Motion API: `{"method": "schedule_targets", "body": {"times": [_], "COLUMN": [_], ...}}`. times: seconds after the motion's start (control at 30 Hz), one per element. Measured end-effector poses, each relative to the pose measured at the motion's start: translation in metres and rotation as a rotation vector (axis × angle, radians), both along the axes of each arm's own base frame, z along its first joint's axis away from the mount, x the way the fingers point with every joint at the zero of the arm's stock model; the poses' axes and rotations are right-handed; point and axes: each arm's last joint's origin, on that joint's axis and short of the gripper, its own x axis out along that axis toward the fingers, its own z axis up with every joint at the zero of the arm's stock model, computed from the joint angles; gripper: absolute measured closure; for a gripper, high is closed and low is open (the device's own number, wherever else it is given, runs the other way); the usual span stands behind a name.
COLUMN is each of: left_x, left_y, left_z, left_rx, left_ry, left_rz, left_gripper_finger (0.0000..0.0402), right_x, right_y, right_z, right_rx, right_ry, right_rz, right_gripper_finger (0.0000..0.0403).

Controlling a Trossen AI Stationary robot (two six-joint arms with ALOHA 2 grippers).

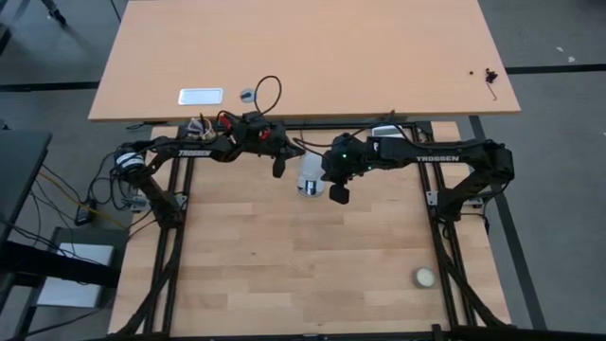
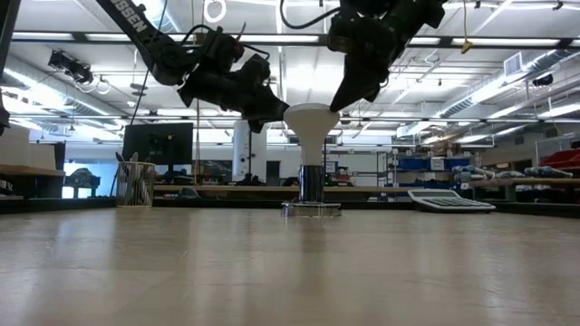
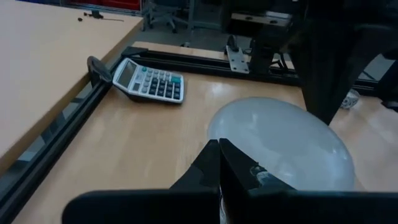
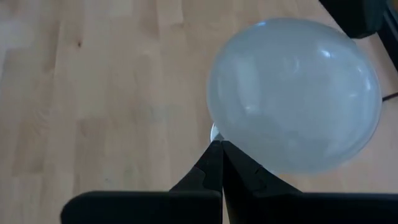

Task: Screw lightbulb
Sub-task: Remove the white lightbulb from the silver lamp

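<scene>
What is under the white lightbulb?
The lightbulb stands upright with its metal base in a round socket on the table. From above, the bulb's dome leaves the socket in plain view.

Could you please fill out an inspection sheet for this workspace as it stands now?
Surface: light wood table.
Job's things: lightbulb upright, dome up, base in the socket at table middle.
Clutter: cream ball near the right front corner; calculator by the rear frame.
Grippers: left pincer shut beside the dome; right pincer shut on its other side; neither grips it.
Cables: black cord loop behind the left arm.
Surroundings: second table behind; workshop shelving.
</scene>
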Motion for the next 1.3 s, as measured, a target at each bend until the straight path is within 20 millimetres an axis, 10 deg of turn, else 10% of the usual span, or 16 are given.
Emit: {"method": "schedule_targets", "body": {"times": [1.3], "left_x": [0.006], "left_y": [-0.038], "left_z": [0.003], "left_rx": [-0.066], "left_ry": [0.069], "left_rz": [-0.173], "left_gripper_finger": [0.0402], "right_x": [-0.018], "right_y": [-0.046], "right_z": [-0.001], "right_rx": [-0.085], "right_ry": [0.067], "right_rz": [-0.224], "right_gripper_finger": [0.0394]}}
